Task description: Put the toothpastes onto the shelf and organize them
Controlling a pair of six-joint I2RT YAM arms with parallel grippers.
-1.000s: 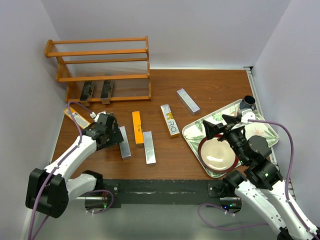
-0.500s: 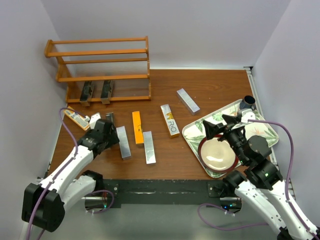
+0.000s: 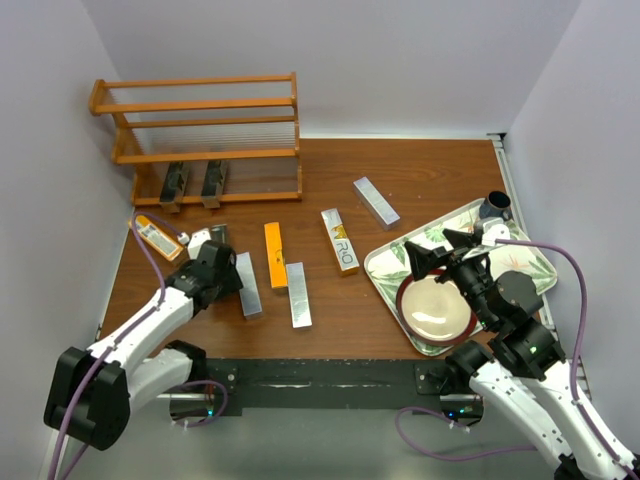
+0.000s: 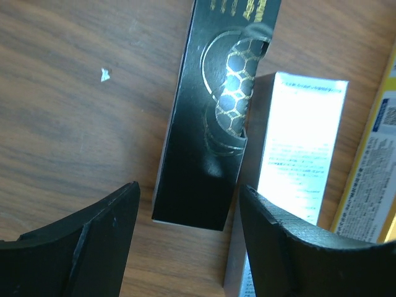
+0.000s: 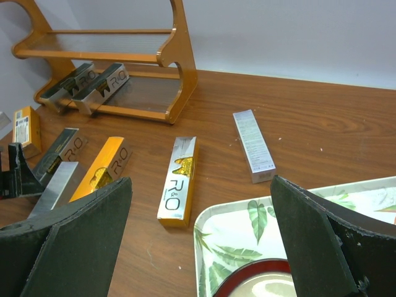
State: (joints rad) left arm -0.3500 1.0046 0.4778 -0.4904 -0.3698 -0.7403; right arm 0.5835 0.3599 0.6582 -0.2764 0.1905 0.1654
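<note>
My left gripper [image 3: 220,266] [image 4: 189,192] stands low over the table with its jaws on either side of the near end of a black toothpaste [image 3: 218,236] [image 4: 210,124]. The right finger is at the silver carton beside it and a strip of wood shows at the left finger. A silver toothpaste [image 3: 247,284] [image 4: 297,142] lies against the black one. Two black toothpastes [image 3: 175,183] [image 3: 212,182] rest on the bottom tier of the shelf [image 3: 200,155] [image 5: 179,68]. Orange [image 3: 274,256], silver [image 3: 298,294] [image 3: 376,201], gold-and-white [image 3: 340,240] [image 5: 178,179] and another orange carton [image 3: 155,232] lie loose. My right gripper [image 3: 440,250] [image 5: 201,182] hangs open over the tray.
A leaf-patterned tray [image 3: 372,262] at the right holds a red-rimmed bowl [image 3: 435,308]. A dark cup [image 3: 495,206] stands at the tray's far corner. White walls close the table at left, back and right.
The left jaws have narrowed around the black carton's end and the left gripper has shifted slightly toward the near edge. The right arm has not moved.
</note>
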